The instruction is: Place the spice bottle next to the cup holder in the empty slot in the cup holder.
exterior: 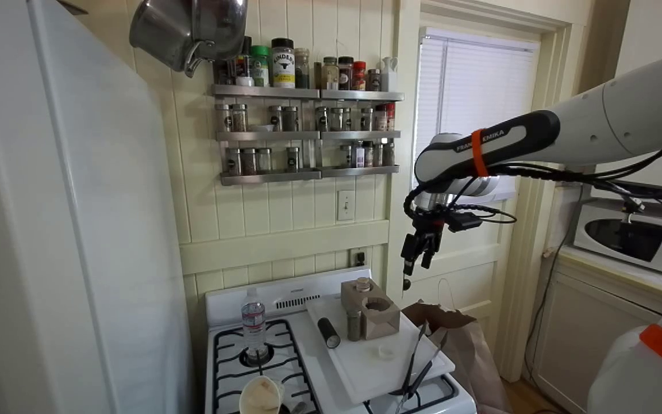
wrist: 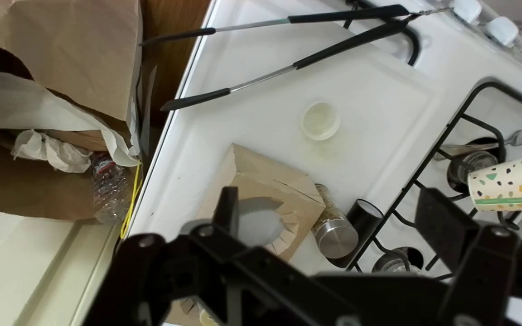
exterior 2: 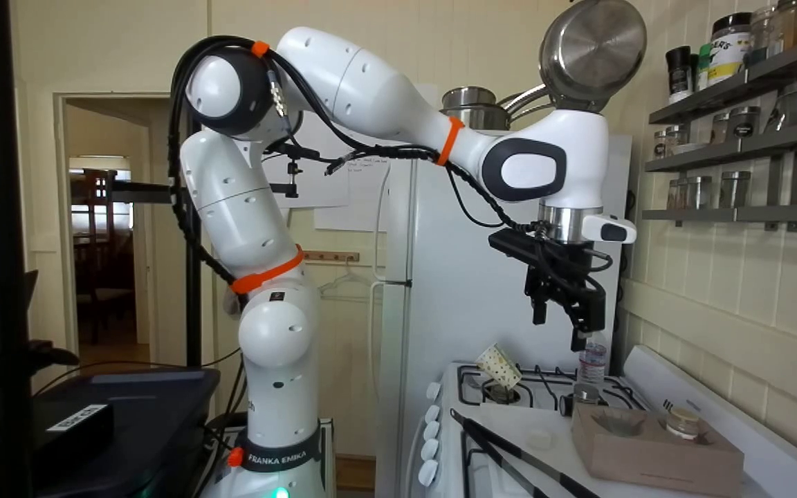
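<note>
– What crowds the slim clear-glass spice bottle?

– A smooth black cylinder lies on its side just beside it, and a brown cardboard two-hole cup holder stands on the other side. All three rest on a white rectangular tray. Black-and-silver tongs cross the tray's edge, near a small round translucent dish.

– And the holes?

– A pale-capped clear jar sits in one; the other hole gapes.

– Which way does the bottle point?

– Straight up, long axis vertical, round silver metal lid on top, brownish and flecked within.

– And the black two-fingered gripper?

– Raised well above the tray, jaws spread wide.
</note>
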`<state>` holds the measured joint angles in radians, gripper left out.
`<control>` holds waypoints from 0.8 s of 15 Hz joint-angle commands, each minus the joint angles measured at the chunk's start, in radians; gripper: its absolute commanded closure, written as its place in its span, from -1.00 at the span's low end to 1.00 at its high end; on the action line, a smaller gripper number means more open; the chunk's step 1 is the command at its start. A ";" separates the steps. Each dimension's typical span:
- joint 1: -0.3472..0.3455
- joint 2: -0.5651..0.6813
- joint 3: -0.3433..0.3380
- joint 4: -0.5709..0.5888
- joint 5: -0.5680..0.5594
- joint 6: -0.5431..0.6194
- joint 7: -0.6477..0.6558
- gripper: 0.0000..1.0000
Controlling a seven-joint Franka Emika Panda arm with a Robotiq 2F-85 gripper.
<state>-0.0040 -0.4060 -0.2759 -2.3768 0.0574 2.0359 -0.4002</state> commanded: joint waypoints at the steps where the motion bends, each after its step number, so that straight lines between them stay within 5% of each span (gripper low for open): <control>1: -0.025 0.003 0.022 0.002 0.010 -0.003 -0.008 -1.00; 6: -0.025 0.003 0.022 0.002 0.010 -0.003 -0.008 -1.00; 12: 0.033 0.036 0.057 -0.038 0.002 0.143 -0.188 -1.00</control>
<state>0.0092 -0.3939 -0.2396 -2.3917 0.0714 2.1164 -0.4862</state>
